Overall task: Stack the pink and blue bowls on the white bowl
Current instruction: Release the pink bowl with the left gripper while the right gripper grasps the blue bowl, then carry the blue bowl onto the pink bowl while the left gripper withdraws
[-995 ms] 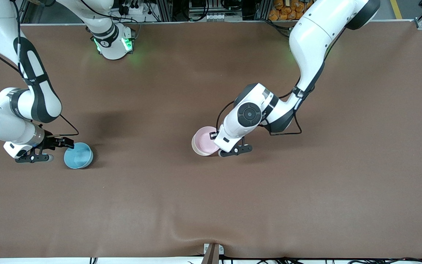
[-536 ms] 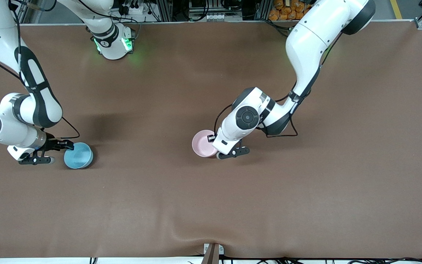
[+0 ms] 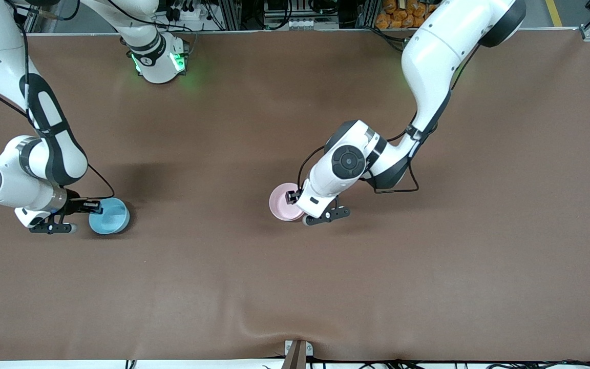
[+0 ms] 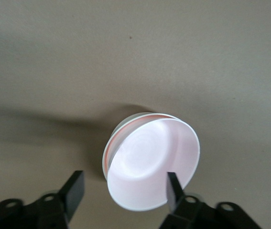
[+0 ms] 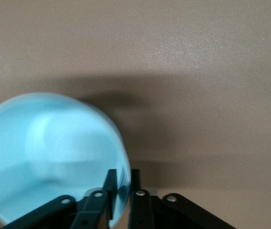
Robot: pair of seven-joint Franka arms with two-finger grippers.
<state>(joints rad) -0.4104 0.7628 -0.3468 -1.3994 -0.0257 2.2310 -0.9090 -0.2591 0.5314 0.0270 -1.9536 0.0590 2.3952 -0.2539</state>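
Observation:
The pink bowl [image 3: 283, 201] [image 4: 149, 162] sits nested in the white bowl [image 4: 124, 125], of which only a thin rim shows around it, near the table's middle. My left gripper [image 3: 293, 199] [image 4: 124, 188] is open at that stack, both fingers raised above the pink bowl, touching nothing that I can see. The blue bowl [image 3: 110, 216] [image 5: 49, 152] rests on the table toward the right arm's end. My right gripper [image 3: 89, 207] [image 5: 122, 183] is closing on the blue bowl's rim, one finger inside and one outside.
A brown mat [image 3: 295, 287] covers the table. The right arm's base [image 3: 159, 61], lit green, stands at the table's edge farthest from the front camera. A small clamp [image 3: 297, 352] sits at the edge nearest that camera.
The left gripper opened, letting the pink bowl go. The right gripper moved onto the blue bowl's rim and is closing on it.

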